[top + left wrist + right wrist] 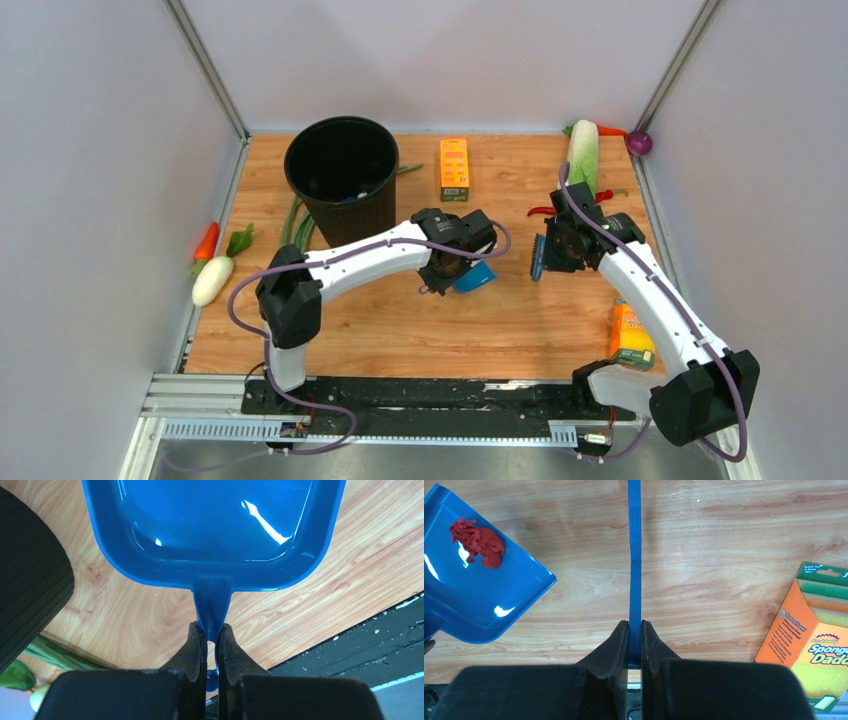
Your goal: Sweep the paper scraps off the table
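The red paper scraps (476,540) lie in a clump inside the blue dustpan (474,590), at the left of the right wrist view. My left gripper (211,626) is shut on the dustpan's handle (212,600). The part of the pan (210,530) seen in the left wrist view holds no scraps. In the top view my left gripper (450,265) holds the dustpan (475,280) at mid-table (400,330). My right gripper (634,625) is shut on a thin blue brush (634,555). In the top view it (555,250) holds the brush (538,258) just right of the pan.
A black bin (342,175) stands behind my left arm. An orange box (454,168), a cabbage (583,155), a red chili (540,211) and a purple ball (640,143) lie at the back. A carrot (205,243) and a radish (212,280) lie at the left. A sponge box (819,640) lies at the right.
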